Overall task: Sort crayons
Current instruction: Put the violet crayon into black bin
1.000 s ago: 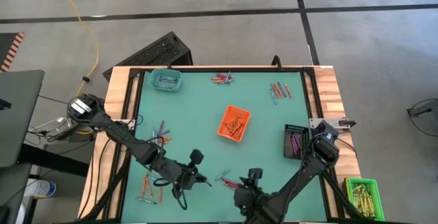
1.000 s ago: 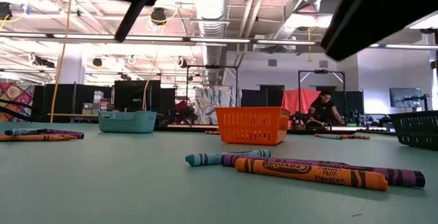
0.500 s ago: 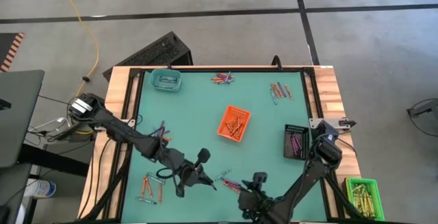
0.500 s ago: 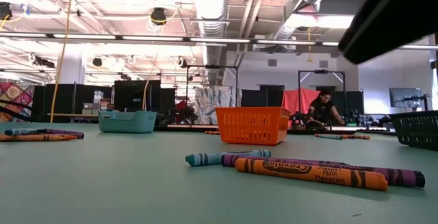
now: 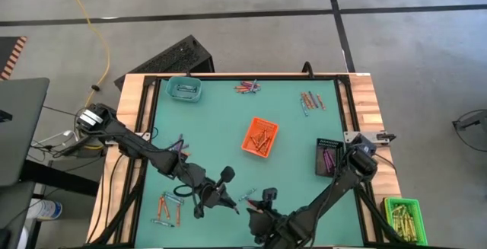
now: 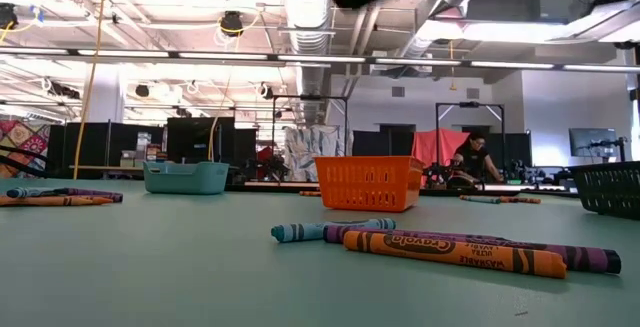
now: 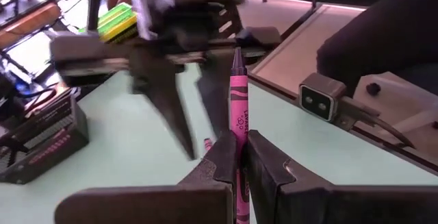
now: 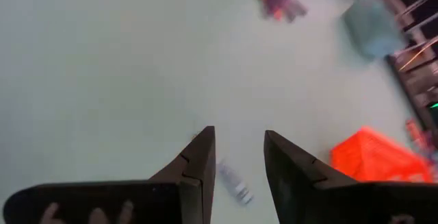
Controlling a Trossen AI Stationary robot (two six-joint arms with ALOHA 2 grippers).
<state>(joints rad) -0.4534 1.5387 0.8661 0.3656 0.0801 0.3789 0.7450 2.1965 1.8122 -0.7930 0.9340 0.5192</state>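
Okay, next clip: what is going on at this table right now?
Two arms are sorting crayons into small trays. The left gripper, near the front middle of the green table, is shut on a pink crayon. The right gripper is open, close by, facing it. Loose crayons lie in scattered groups, and the orange tray and the black tray already hold some.
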